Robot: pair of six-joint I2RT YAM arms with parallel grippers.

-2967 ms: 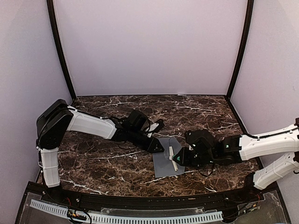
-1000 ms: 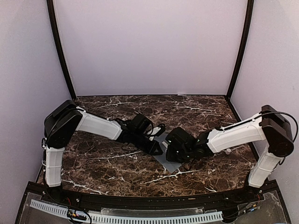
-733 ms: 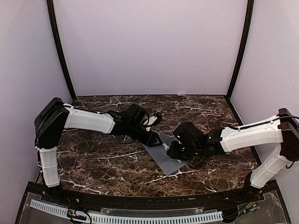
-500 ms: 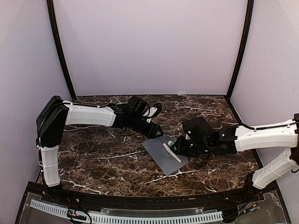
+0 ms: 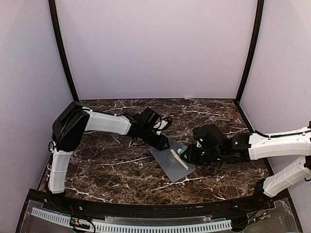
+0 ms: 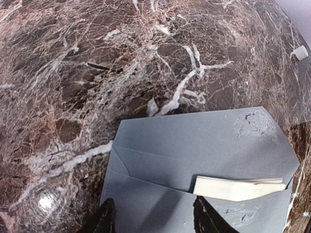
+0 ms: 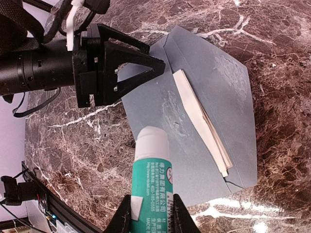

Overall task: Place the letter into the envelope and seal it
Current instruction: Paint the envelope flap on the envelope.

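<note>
The envelope (image 5: 171,164) lies flat on the marble table (image 5: 112,170), slightly toward 4 o'clock from the table's centre in the top view, with its flap open and the cream letter (image 5: 179,159) poking out of the pocket mouth along the fold. The left gripper (image 6: 155,218), fingers spread and holding nothing, hangs over the envelope's 10 o'clock corner. At 3 o'clock the right gripper (image 7: 151,213) pinches a green-and-white glue stick (image 7: 153,170), its white tip over the grey paper, contact unclear. A small white cylinder (image 6: 301,52) sits well apart.
</note>
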